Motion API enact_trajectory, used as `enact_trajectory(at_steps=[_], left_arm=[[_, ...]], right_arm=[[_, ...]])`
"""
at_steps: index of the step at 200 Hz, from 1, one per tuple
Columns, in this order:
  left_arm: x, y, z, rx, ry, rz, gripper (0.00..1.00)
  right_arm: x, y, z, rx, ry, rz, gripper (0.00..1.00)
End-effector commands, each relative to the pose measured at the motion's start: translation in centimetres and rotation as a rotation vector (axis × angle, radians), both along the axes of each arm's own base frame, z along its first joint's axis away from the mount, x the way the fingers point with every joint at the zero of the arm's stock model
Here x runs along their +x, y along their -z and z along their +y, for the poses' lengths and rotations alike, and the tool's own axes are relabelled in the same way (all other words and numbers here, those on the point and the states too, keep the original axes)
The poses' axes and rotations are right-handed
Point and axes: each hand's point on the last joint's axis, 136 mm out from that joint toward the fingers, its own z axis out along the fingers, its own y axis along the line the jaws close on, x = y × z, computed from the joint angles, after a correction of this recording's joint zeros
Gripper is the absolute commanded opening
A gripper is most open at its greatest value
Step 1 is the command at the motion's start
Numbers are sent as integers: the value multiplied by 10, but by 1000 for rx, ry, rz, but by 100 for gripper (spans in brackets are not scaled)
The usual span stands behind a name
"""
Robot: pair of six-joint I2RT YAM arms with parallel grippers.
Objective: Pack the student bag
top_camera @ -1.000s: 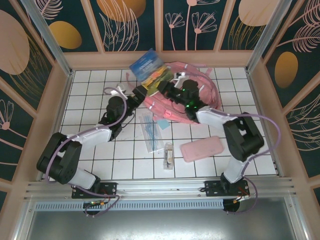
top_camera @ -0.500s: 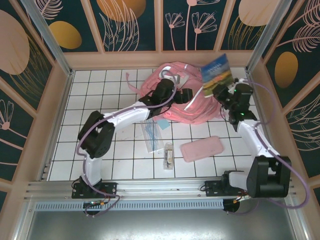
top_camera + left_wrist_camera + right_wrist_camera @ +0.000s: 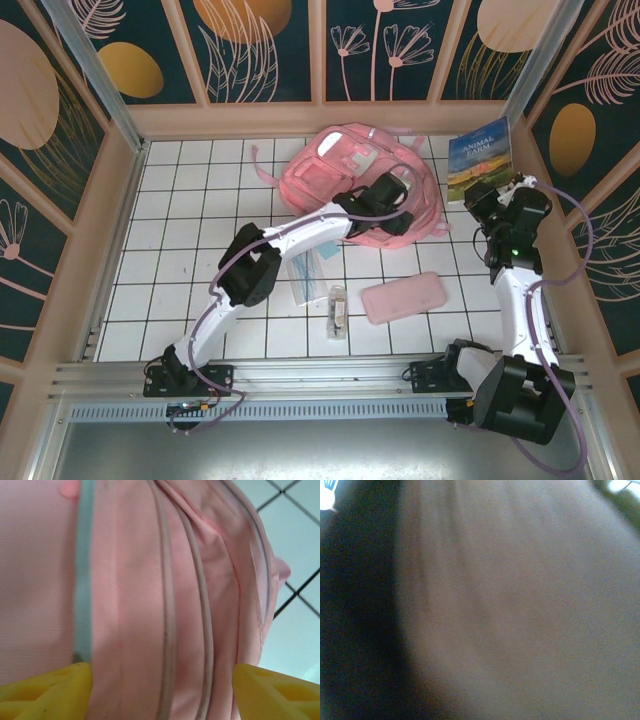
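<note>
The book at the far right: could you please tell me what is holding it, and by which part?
The right gripper holds the book by its lower edge; the left gripper is open over the student bag.

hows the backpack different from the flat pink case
The student bag is larger and bulky; the pencil case is small and flat. The student bag is rumpled with zips and straps; the pencil case is a smooth rounded rectangle. The student bag lies farther from the arm bases than the pencil case. Both are pink.
</note>
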Motion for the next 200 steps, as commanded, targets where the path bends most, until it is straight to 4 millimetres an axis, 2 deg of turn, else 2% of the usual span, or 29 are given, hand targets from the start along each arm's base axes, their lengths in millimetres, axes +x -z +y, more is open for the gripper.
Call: enact_trajectory(at_steps=[1,11,35,50,73,80,101,114,130,174,200], left_arm=[[10,36,20,170,-2,-20,73],[16,50,27,227,-22,-32,72],[28,68,40,334,-75,-77,67],[35,72,47,368,-103,-103,62],[34,77,49,370,-100,-107,55],[35,78,49,369,-100,-104,49],[31,79,51,344,-99,-71,18],[31,67,54,301,-112,-61,0],[32,40,59,215,-137,-63,0],[37,-59,88,-85,-189,-85,0],[36,-95,102,-184,-202,-99,0]], right_arm=[[0,-19,10,-1,-62,-85,0],[-1,-18,11,5,-70,-86,0],[-3,-22,15,11,-88,-94,0],[-5,-26,16,11,-88,-103,0],[-7,-31,17,9,-90,-116,0],[-8,-32,16,8,-89,-118,0],[-8,-34,16,5,-88,-124,0],[-9,-33,18,5,-94,-118,0],[-9,-29,19,9,-101,-109,0],[-11,-21,20,16,-109,-86,0],[-11,-23,23,21,-120,-91,0]])
